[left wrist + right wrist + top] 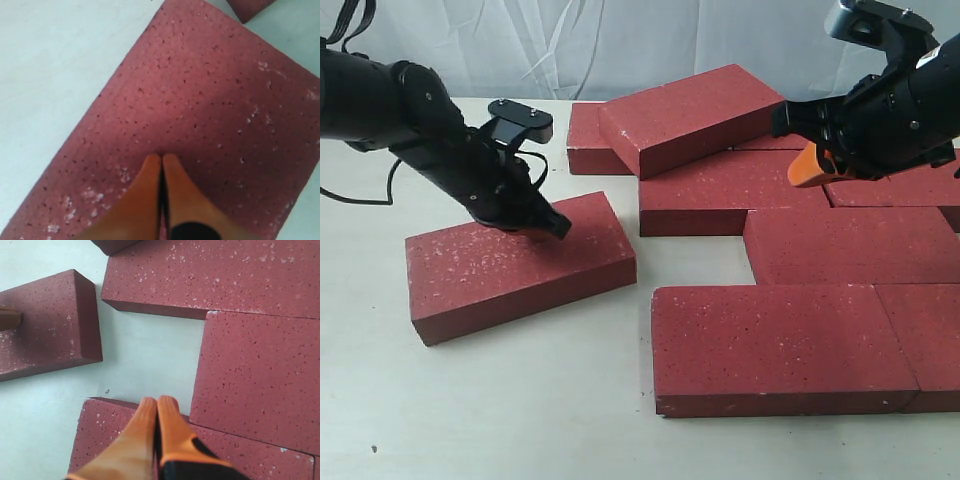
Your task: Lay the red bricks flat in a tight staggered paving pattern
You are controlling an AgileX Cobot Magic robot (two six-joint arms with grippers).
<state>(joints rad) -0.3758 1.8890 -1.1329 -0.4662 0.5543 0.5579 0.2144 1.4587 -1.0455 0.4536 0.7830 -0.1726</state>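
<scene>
so the left gripper (pixel 556 226) is pinched closed with nothing in it, tips down on the loose brick (pixel 515 265), which lies flat on its own, left of the other red bricks (pixel 775 345). Looks heavy, rigid and gritty, so I'd shove it from an end face rather than lift. The right gripper (pixel 808 165) is closed too, empty, above the laid ones. No writing anywhere

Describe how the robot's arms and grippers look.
The left arm and right arm are black and jointed. The left gripper and right gripper have tapered orange fingers. A thin black cable runs from the left arm.
</scene>
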